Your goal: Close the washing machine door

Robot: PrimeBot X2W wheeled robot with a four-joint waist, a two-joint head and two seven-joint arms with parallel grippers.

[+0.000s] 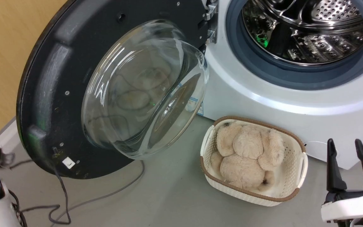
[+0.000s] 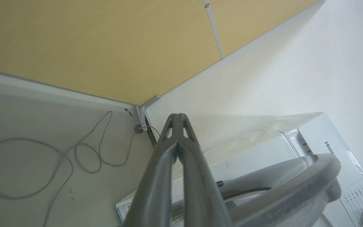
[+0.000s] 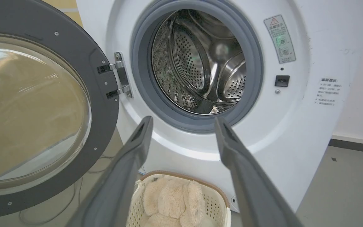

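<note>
While the door (image 1: 131, 91) stands wide open at the left of the machine (image 1: 263, 104), its glass bowl faces toward me. My left tool (image 2: 178, 121) has its fingers pressed together, close to the door's rim. My right tool (image 3: 183, 121) is spread, near a basket (image 1: 301, 164) with a plush toy (image 1: 247, 151) on the floor (image 1: 169, 201).

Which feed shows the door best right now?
Head view: the door is nearly whole, swung wide open, its glass bowl facing the camera. Right wrist view crops its left side but shows the hinge clearly. Left wrist view gives a curved grey edge, probably its rim.
</note>
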